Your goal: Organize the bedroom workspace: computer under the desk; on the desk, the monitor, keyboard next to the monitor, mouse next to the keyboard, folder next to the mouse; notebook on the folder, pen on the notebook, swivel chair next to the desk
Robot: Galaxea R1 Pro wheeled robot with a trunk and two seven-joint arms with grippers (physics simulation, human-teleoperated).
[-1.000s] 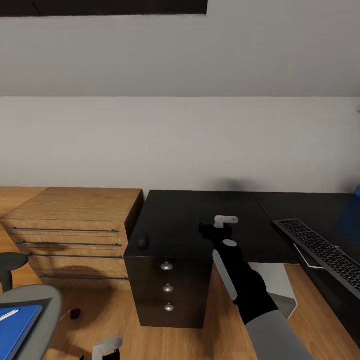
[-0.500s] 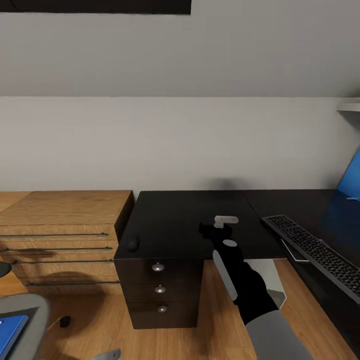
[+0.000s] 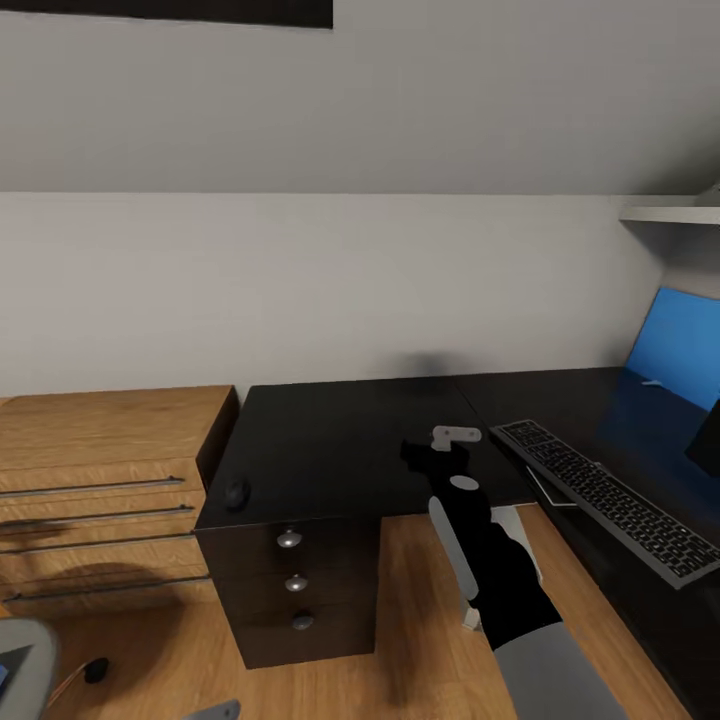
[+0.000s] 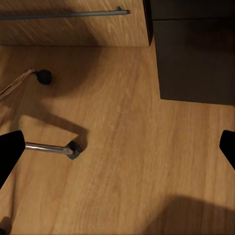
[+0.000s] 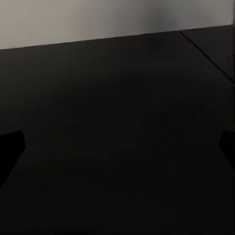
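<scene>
Head view: the right gripper hovers over the glossy black desk, fingers wide apart and holding nothing; the left gripper is likewise spread and empty above the wooden floor. A small black mouse sits near the desk's left edge, above three closed drawers. The slim keyboard lies well to the right.

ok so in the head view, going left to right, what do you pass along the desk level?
Light-wood drawer unit → mouse → drawer knobs → right pincer → keyboard → blue wall panel.
</scene>
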